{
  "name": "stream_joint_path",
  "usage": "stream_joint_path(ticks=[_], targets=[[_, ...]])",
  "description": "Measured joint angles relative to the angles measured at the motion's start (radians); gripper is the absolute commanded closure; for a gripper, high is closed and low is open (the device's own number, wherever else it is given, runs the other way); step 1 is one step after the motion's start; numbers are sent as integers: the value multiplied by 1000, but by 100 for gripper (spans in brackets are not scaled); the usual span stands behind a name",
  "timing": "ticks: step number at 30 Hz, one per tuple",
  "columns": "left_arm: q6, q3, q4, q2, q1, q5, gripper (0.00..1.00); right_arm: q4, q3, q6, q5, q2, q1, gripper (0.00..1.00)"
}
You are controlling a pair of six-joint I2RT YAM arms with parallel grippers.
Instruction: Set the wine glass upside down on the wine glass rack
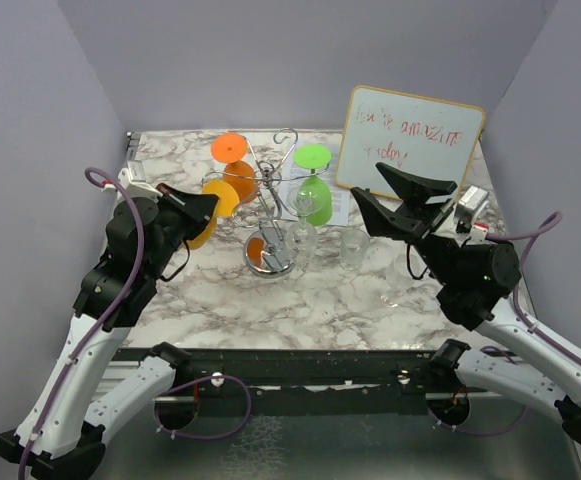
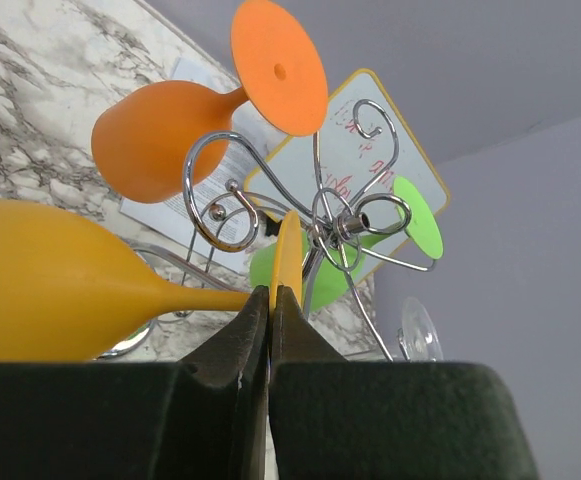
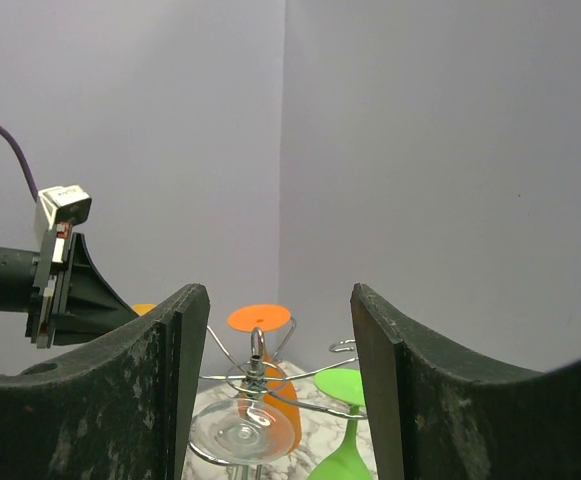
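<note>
Left end effector [image 2: 270, 300] — tight on wine glass [image 2: 50, 285]

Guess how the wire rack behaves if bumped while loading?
Likely top-heavy: orange glass and green glass hang high on the rack over one small disc base. Thin wire arms probably flex. Shiny base may slide on the marble table.

You see a yellow glass [image 2: 60, 280], an orange glass [image 2: 160, 125], a green glass [image 1: 317, 200] and a shiny chrome rack [image 2: 345, 226]. Your table [image 1: 320, 295] is white marble veined grey; the whiteboard [image 1: 410, 140] carries red writing.
</note>
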Motion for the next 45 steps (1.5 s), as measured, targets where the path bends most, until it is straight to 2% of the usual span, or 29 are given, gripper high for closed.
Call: stream_joint_path(ticks=[11, 21, 36, 45], targets=[[-201, -20, 78, 2, -3, -69, 100, -23, -6, 12, 2, -26, 0, 37], [-275, -50, 105, -11, -3, -111, 100, -31, -7, 16, 5, -35, 0, 38], [-306, -100, 208, 39, -5, -80, 100, -35, -7, 19, 11, -35, 0, 38], [-218, -139, 302, 45, -5, -130, 100, -51, -7, 29, 11, -35, 0, 38]])
